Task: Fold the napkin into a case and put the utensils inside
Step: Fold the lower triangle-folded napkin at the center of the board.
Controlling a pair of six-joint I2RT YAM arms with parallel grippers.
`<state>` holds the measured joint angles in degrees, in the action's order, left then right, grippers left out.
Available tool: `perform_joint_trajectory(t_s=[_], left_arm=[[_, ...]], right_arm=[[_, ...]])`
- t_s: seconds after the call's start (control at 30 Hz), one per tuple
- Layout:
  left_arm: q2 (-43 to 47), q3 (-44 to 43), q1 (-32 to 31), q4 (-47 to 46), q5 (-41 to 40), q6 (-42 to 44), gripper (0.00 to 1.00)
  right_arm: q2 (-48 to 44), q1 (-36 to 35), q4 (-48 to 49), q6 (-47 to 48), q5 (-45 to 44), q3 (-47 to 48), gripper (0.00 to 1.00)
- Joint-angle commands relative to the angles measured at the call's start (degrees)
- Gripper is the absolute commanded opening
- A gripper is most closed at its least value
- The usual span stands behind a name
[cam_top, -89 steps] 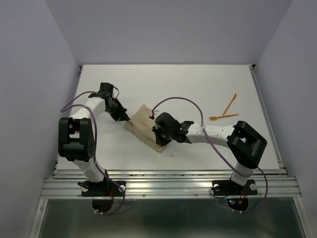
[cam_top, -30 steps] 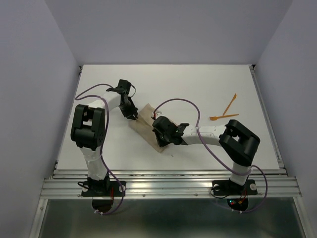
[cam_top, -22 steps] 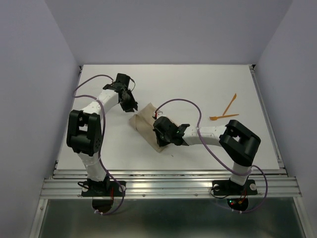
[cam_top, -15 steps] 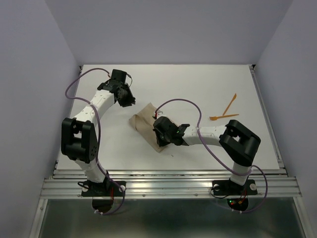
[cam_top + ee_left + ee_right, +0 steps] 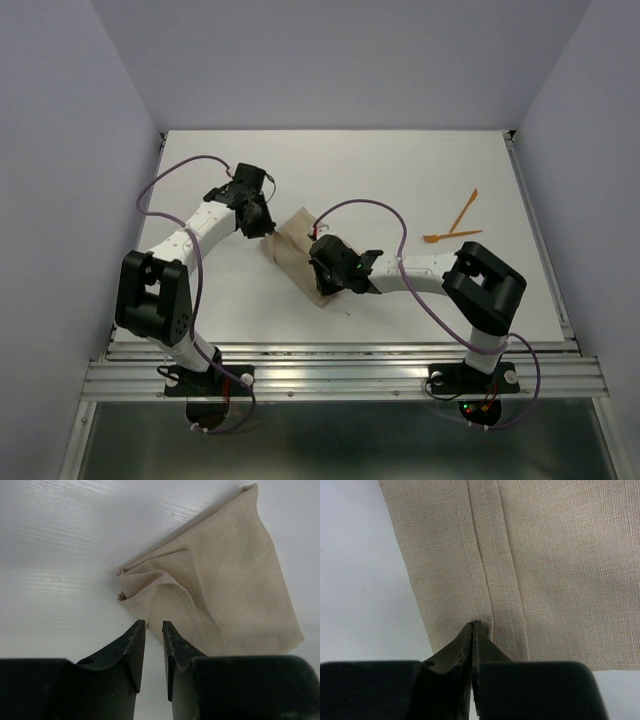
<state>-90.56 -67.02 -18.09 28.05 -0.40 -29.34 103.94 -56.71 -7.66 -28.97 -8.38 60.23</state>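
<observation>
Napkin folded, mid-frame on worktop, long axis upper-left to lower-right. Left hand at its upper-left end, slightly parted, empty. Right hand closed, tips on the seam, pinch unclear.

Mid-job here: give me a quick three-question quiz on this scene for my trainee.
1. True or false: the right arm's fingers stand wide apart above the folded tan-beige cloth napkin.
2. The two thin orange plastic utensils lie: A) inside the napkin; B) on the white table, right of the napkin; C) between the left arm's fingers.
3. What do the left arm's fingers hold?
Key: 1 false, shut on the napkin; 2 B; 3 nothing.
</observation>
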Motion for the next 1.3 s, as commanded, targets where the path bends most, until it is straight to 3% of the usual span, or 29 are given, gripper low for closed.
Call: perform_joint_trajectory(t_s=[0.0,0.97,1.03,1.27], left_arm=[[2.41,2.85,-2.38,-0.63,-2.50,0.34,0.31],[-8.13,0.05,-6.43,-2.21,-12.34,0.34,0.36],[-8.58,-0.21,-6.87,-2.13,-13.39,0.25,0.32],[-10.07,-1.53,-7.05,-1.60,-14.36,0.34,0.00]], right_arm=[[1.00,-0.25,-2.53,-0.21,-0.06,-0.99,0.04],[0.91,-0.25,-2.97,0.06,0.38,-0.37,0.04],[0.91,-0.25,-2.89,0.06,0.38,-0.37,0.04],[0.74,-0.25,-2.89,-0.03,0.30,-0.55,0.04]])
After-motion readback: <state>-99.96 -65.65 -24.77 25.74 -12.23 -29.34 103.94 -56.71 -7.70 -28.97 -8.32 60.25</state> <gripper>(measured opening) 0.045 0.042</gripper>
